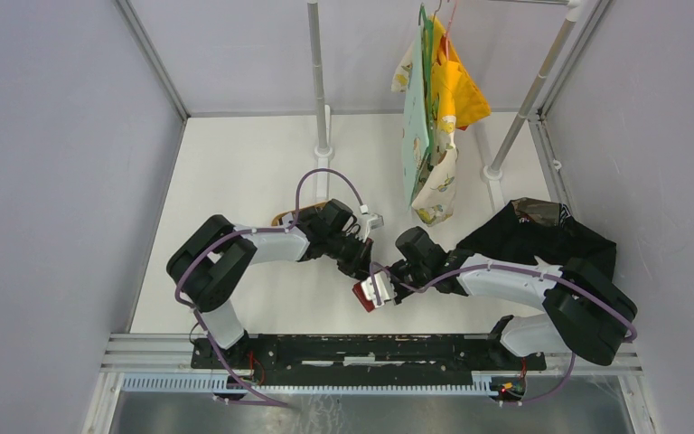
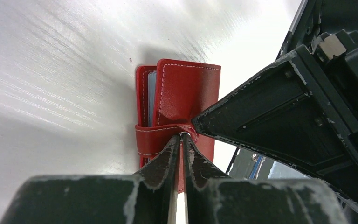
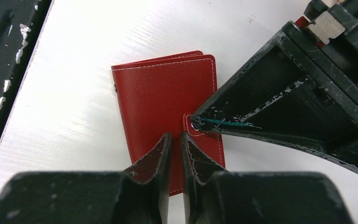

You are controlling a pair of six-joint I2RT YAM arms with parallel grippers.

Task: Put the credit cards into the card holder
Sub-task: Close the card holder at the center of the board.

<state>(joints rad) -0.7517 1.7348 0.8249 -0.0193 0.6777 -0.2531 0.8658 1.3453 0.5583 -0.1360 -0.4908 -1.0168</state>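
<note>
Counter (image 1: 235, 163): open passage at left and back-left. Centre front: left tool (image 2: 182, 140) and right tool (image 3: 176, 137) crowd the card holder (image 3: 163, 98). Obstacles: rack poles (image 1: 318, 81), hanging cloths (image 1: 434, 136), black cloth heap (image 1: 542, 237) at right.

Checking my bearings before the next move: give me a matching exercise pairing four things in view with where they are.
Things:
1. small red leather-like folding card holder
2. crumpled black fabric heap
3. yellow and patterned cloths
4. tan oval tray

Places:
A. hanging at the back
B. mostly hidden, left of centre
C. folded, lying flat at front centre
D. piled at the far right

Pairs: 1-C, 2-D, 3-A, 4-B
</note>
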